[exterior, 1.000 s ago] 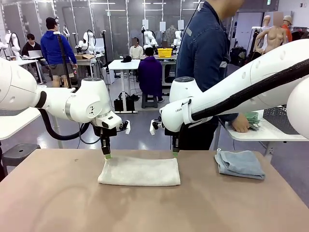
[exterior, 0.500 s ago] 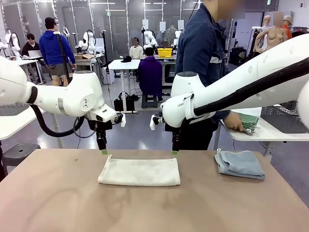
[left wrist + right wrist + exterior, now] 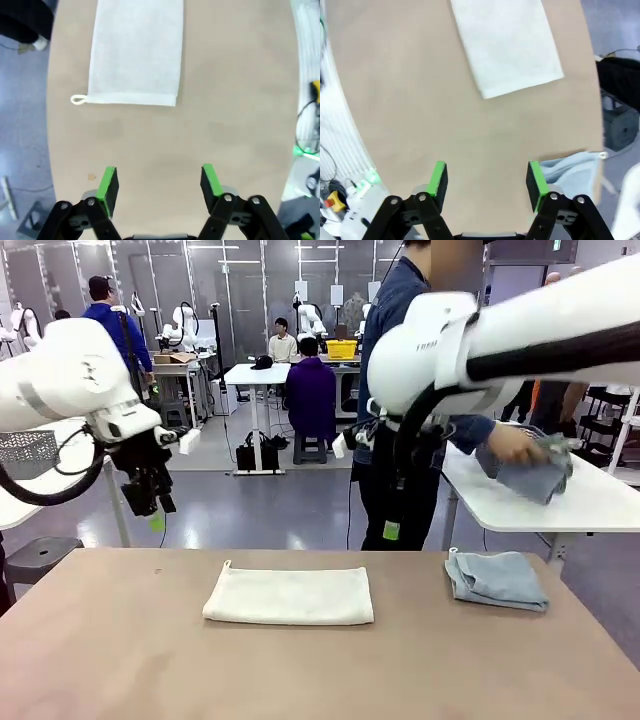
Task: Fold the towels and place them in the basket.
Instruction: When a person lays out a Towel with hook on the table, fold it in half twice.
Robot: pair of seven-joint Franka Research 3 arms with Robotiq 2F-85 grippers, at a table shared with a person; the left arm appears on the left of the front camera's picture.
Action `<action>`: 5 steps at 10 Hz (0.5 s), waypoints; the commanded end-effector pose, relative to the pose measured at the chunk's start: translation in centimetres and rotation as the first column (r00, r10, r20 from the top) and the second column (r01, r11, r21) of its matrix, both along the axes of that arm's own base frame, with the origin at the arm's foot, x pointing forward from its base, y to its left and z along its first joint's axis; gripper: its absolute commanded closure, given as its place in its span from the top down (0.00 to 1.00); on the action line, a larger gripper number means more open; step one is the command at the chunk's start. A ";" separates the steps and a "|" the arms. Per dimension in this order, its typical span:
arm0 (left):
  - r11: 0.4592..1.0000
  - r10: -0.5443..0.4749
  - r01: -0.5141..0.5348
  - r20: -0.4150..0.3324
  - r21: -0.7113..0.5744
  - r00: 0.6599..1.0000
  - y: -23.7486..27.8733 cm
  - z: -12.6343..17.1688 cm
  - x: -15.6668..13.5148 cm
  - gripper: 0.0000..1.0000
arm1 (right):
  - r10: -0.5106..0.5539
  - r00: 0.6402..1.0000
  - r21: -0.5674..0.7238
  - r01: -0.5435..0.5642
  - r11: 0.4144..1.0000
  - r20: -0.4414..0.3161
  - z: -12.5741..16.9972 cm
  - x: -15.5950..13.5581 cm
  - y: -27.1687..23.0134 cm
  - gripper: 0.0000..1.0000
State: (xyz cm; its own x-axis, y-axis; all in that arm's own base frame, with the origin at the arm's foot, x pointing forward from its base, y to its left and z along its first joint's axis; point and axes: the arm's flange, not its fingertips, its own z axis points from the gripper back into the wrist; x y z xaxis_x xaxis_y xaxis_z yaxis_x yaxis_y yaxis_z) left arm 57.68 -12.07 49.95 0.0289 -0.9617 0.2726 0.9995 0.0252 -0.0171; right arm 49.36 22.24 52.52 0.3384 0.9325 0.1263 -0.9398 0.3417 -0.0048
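Both arms have lifted off the cream towel, whose far corners their fingertips touched a second ago. The left hand now hangs high above the left part of the bench, and the right hand hangs high near its middle. Each has its fingers apart with nothing between them. The cream towel lies flat and folded mid-bench, long axis running left to right, its loop at the far left corner. In the left wrist view the picture's top edge cuts off its far end. The blue-grey towel lies loosely folded near the bench's right edge, also lengthwise left to right; in the right wrist view a finger partly hides it. At the side table the person holds a grey thing, too blurred to name.
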 end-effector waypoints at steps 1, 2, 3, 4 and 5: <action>0.994 -0.022 0.020 -0.010 -0.109 1.000 1.2 -1.3 -0.3 0.83 | -0.267 0.958 0.138 0.279 0.950 -0.102 -0.7 -0.4 -0.8 0.79; 0.992 -0.030 0.027 -0.019 -0.126 0.999 1.3 -1.7 -0.4 0.83 | -0.415 0.893 0.184 0.444 0.877 -0.174 -0.9 -0.6 -1.2 0.79; 0.988 -0.037 0.032 -0.031 -0.151 0.999 1.4 -1.9 -0.4 0.83 | -0.544 0.812 0.196 0.581 0.790 -0.212 -1.4 -1.0 -1.6 0.79; 0.975 -0.060 0.049 -0.044 -0.216 0.997 1.8 -2.1 -0.4 0.83 | -0.623 0.734 0.238 0.678 0.696 -0.271 -1.9 -1.6 -2.4 0.79; 0.961 -0.071 0.053 -0.060 -0.270 0.996 2.3 -2.4 -0.2 0.83 | -0.650 0.679 0.261 0.733 0.629 -0.341 -2.6 -2.1 -3.0 0.79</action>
